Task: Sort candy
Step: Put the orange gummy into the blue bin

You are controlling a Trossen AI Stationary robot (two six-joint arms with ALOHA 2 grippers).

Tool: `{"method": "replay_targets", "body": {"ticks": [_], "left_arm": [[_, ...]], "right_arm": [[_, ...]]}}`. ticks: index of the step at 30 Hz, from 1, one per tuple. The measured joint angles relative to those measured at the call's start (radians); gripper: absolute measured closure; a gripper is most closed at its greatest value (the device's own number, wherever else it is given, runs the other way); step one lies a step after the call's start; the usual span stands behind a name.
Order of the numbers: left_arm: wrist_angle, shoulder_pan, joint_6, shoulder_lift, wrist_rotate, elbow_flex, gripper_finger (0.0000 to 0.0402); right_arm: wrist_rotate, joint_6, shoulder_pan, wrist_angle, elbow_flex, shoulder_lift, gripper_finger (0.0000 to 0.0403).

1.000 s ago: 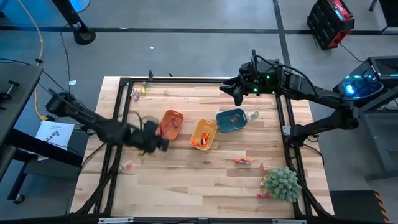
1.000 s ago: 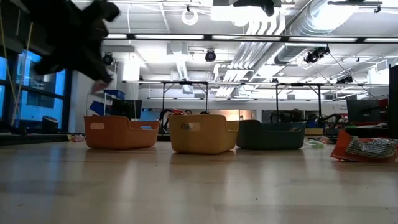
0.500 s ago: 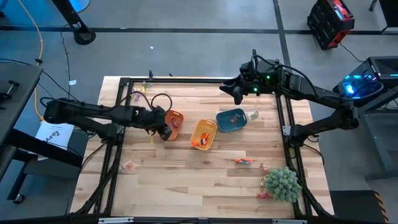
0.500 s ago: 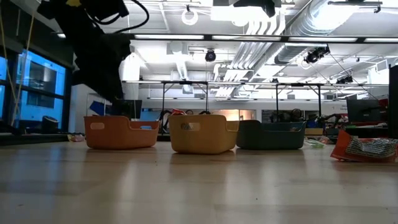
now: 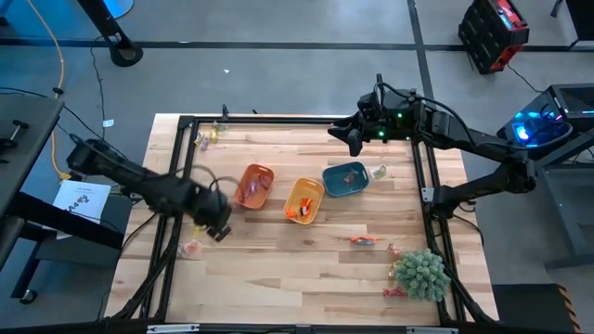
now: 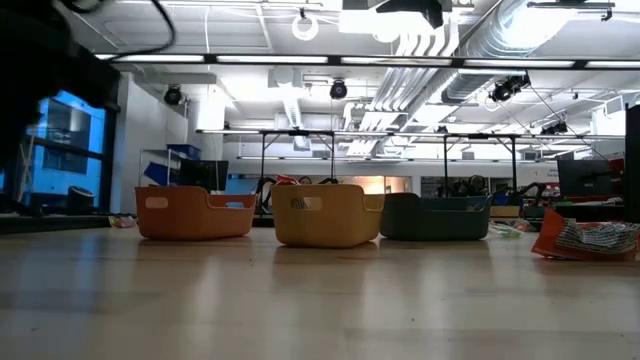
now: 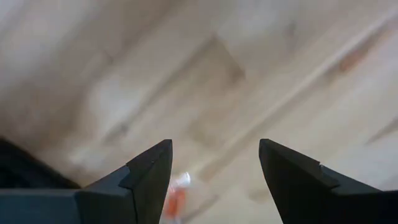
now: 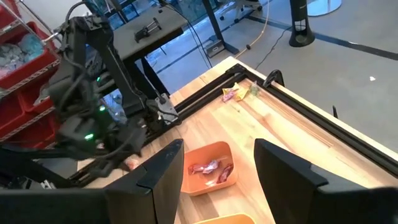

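L gripper (image 5: 220, 232) has swung back off the orange bin (image 5: 255, 186) toward the near-left candy (image 5: 192, 248), fingers spread, empty. So drop looks done, next pick starts. R gripper (image 5: 354, 139) waits at far edge, spread.

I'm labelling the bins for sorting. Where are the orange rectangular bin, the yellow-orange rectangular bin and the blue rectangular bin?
orange rectangular bin (image 5: 261, 171): high view, far rim.
yellow-orange rectangular bin (image 5: 311, 186): high view, far rim.
blue rectangular bin (image 5: 333, 187): high view, left wall.
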Motion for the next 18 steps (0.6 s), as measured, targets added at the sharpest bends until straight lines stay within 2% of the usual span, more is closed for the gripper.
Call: {"method": "replay_targets", "body": {"ticks": [4,7,12,18], "left_arm": [[-0.004,-0.147,-0.162,0.027,0.026,-0.005,0.0167],[-0.004,-0.204,-0.264,0.042,0.088,-0.054,0.0167],[0.058,-0.232,-0.364,0.051,0.196,-0.162,0.0167],[0.235,-0.236,-0.384,0.051,0.213,-0.249,0.0173]], "right_arm": [[0.0,-0.004,-0.001,0.0,0.0,0.0,0.0213],[0.0,-0.012,-0.001,0.0,0.0,0.0,0.0213],[0.0,-0.017,-0.001,-0.001,0.0,0.0,0.0213],[0.0,-0.02,-0.001,-0.001,0.0,0.0,0.0213]]}}
